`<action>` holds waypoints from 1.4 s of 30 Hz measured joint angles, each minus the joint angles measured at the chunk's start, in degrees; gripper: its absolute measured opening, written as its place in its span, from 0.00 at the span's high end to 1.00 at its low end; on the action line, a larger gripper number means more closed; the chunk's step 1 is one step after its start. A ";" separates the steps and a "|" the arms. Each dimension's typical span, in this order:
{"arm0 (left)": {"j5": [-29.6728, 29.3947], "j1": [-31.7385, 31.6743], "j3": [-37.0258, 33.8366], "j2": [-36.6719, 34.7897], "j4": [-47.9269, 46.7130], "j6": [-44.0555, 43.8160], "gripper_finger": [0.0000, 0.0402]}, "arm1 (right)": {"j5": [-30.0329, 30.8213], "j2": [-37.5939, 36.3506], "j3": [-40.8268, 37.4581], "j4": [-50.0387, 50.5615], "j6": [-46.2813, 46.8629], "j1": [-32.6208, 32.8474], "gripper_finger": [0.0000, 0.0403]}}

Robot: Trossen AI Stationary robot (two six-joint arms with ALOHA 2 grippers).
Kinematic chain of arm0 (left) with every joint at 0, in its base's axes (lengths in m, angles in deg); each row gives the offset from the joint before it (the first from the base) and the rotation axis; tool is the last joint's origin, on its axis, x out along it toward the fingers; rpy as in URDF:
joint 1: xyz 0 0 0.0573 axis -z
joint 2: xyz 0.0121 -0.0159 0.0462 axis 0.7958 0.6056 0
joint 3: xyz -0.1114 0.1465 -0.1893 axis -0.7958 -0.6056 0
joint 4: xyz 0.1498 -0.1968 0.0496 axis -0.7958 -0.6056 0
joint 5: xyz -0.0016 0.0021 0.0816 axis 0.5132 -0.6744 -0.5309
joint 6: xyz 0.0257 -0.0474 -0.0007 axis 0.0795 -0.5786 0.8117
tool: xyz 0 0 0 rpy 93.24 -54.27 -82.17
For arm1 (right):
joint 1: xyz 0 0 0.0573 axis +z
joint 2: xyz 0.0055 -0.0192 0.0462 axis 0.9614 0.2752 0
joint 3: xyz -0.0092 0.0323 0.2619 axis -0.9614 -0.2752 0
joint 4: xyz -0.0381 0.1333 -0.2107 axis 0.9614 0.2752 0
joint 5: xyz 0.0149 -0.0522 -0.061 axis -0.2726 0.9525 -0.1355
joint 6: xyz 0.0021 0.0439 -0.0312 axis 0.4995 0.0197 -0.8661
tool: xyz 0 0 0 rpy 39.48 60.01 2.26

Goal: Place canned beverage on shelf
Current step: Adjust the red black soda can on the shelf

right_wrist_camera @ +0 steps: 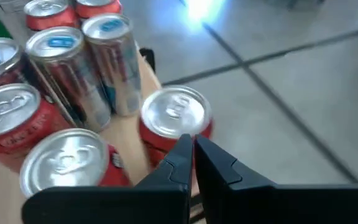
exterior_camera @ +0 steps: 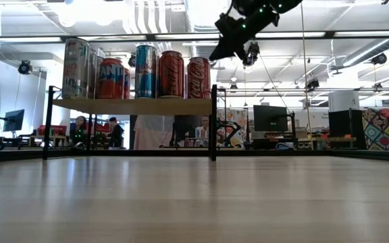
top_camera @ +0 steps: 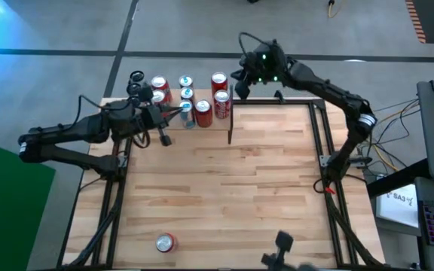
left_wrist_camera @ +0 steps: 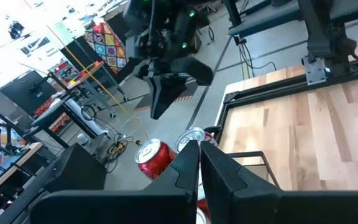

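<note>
Seen from above: red and blue-silver beverage cans (top_camera: 189,100) clustered upright on the small light-wood shelf (top_camera: 228,128) at the butcher-block table's (top_camera: 217,181) far edge. Left gripper (top_camera: 161,120) beside them, right gripper (top_camera: 241,86) past the shelf's end, both shut. One red can (top_camera: 165,242) lying alone near the front edge.

Red aluminium drink cans (exterior_camera: 179,74) with white script are showing beside slim blue-and-silver cans (exterior_camera: 145,71) on the pale light-wood shelf board (exterior_camera: 134,105), its thin uprights (exterior_camera: 213,121) looking black. The butcher-block tabletop (top_camera: 262,173) is glowing in striped honey tones, and one more red can (top_camera: 165,242) is gleaming silver on its lid.
</note>
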 joint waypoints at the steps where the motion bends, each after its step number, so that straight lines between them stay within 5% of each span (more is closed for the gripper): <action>1: 0.00 0.02 -0.04 -0.61 -0.13 -0.05 1.00 | -2.08 1.06 1.93 2.10 0.06 -1.38 0.98; 5: -0.09 0.01 -0.06 -2.78 -1.09 -1.02 1.00 | -8.29 5.86 8.60 9.33 5.40 -6.60 0.98; 16: -0.09 0.02 -0.11 -4.07 -2.40 -0.84 1.00 | -9.79 17.89 19.29 14.84 13.05 -8.69 0.98; 42: -0.09 0.02 -0.13 -4.78 -3.88 0.44 1.00 | -13.44 18.84 20.85 14.24 14.33 -6.36 0.98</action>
